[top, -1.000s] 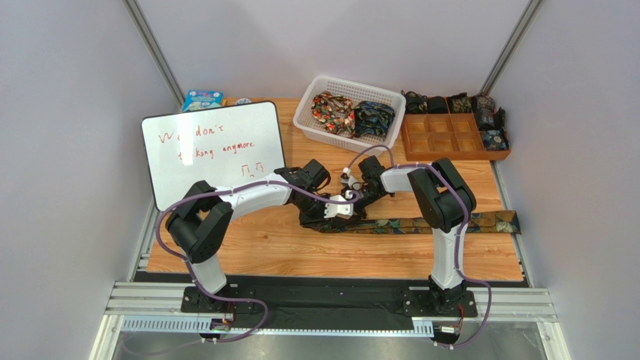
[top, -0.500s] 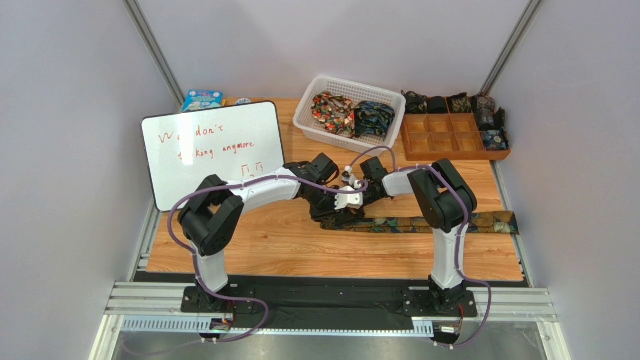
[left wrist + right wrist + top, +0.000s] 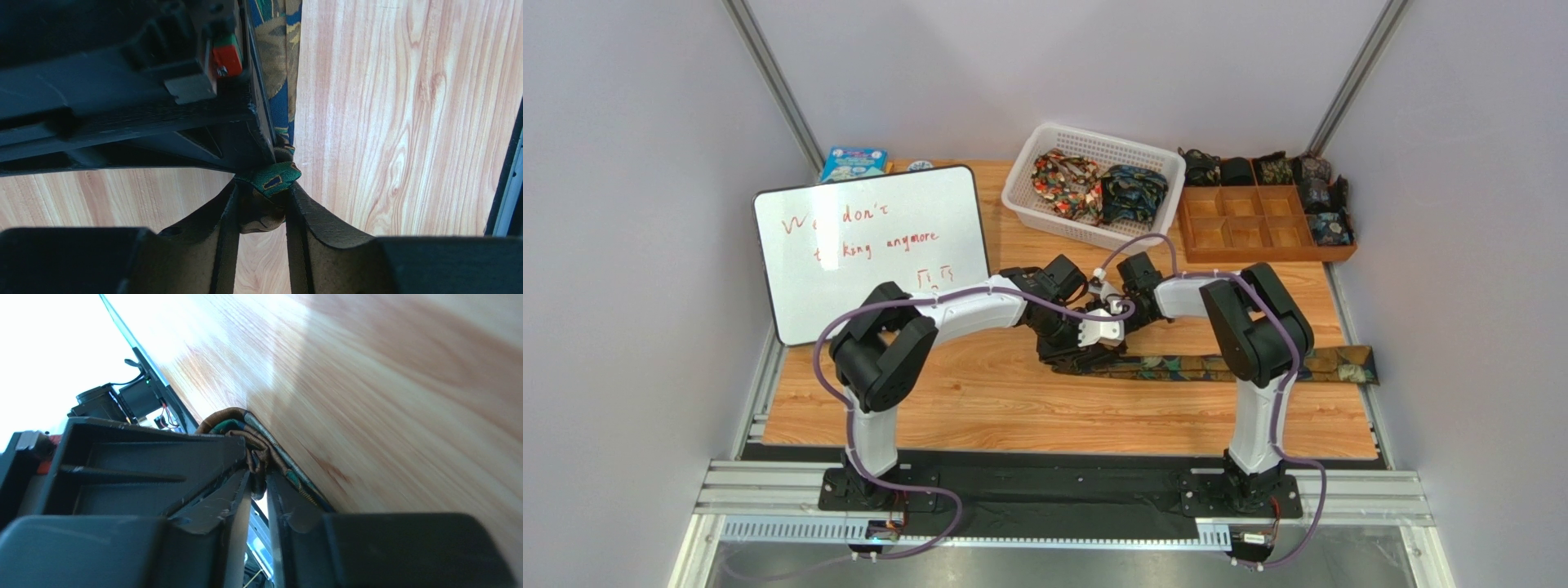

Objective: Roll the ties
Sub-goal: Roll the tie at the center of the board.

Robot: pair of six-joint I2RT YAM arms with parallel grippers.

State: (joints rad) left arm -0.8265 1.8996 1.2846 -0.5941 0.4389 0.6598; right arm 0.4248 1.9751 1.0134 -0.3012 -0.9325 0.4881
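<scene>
A long dark green-gold patterned tie (image 3: pixel 1247 364) lies flat across the wooden table, its wide end at the right edge. Its left end is gathered in a small fold where both grippers meet. My left gripper (image 3: pixel 1090 337) is shut on that folded end, which shows green and brown between the fingers in the left wrist view (image 3: pixel 265 199). My right gripper (image 3: pixel 1109 312) is opening on the same fold, seen bunched at its fingertips in the right wrist view (image 3: pixel 258 459). Two bunched ties (image 3: pixel 1100 186) lie in the white basket. Rolled ties (image 3: pixel 1318 184) sit in the tray's back and right compartments.
A whiteboard (image 3: pixel 870 245) with red writing lies at the left. The white slotted basket (image 3: pixel 1028 202) stands at the back centre, the brown wooden compartment tray (image 3: pixel 1247 227) at the back right. A blue packet (image 3: pixel 852 162) lies behind the whiteboard.
The left gripper has moved right and toward the back with the tie's folded end. The left arm has stretched further across the table.
</scene>
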